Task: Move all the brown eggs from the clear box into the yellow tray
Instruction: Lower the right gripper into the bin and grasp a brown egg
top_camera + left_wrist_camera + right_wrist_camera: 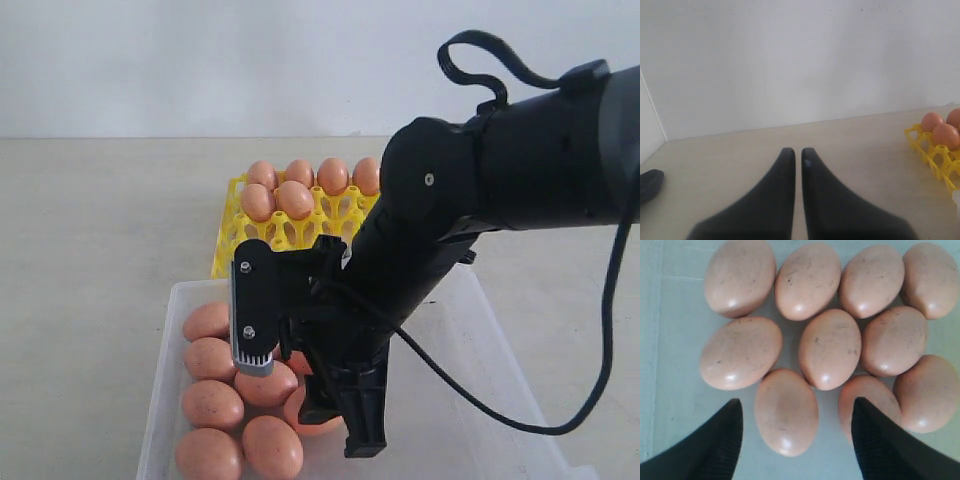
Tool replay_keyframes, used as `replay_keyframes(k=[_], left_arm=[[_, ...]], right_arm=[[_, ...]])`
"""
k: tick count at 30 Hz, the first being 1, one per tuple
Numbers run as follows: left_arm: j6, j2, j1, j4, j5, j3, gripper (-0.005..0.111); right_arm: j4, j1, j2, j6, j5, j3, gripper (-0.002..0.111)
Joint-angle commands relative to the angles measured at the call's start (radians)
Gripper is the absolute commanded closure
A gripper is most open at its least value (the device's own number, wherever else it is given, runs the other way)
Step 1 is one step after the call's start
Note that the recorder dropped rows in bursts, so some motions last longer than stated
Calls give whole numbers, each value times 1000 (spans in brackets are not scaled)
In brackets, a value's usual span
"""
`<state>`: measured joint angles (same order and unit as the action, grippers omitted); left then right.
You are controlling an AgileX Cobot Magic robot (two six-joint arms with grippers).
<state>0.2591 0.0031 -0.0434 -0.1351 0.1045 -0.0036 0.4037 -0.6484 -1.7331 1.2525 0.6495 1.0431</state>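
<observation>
Closest in, ten brown eggs lie inside the clear box. They are bunched up against one side wall and touch each other. The rest of the box floor is bare.

Your right gripper hangs just above that bunch, inside the clear box. Its jaws are spread wide and hold nothing. One egg lies in the gap between them, and neither jaw touches it. I think that is the egg you want next. The jaws are wide so they can slide down past its sides.

Be careful, because another egg sits right under one jaw tip. That jaw could bump it on the way down. Eggs are round and smooth and crack easily, so squeeze softly.

Just past the far rim of the clear box, the yellow tray sits on the surface. Six eggs rest in its cups, which keep them from rolling. Four are in the row farthest from the clear box and two are in the next row. The cups nearer the clear box are empty, so there is room for more.

Your left gripper is off to one side of the clear box, high over the surface. Its jaws are pressed almost together with nothing between them. I think it is just parked out of the way.
</observation>
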Motion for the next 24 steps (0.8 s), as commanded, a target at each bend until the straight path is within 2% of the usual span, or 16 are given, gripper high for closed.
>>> replay_keyframes(k=[1,24], left_arm=[[3,-3,6,-3,0,4,103],[3,-3,6,-3,0,4,103]], right_arm=[[2,-4,-51,3,13,-3,53],[6,-4,-135,5,-41,-3,53]])
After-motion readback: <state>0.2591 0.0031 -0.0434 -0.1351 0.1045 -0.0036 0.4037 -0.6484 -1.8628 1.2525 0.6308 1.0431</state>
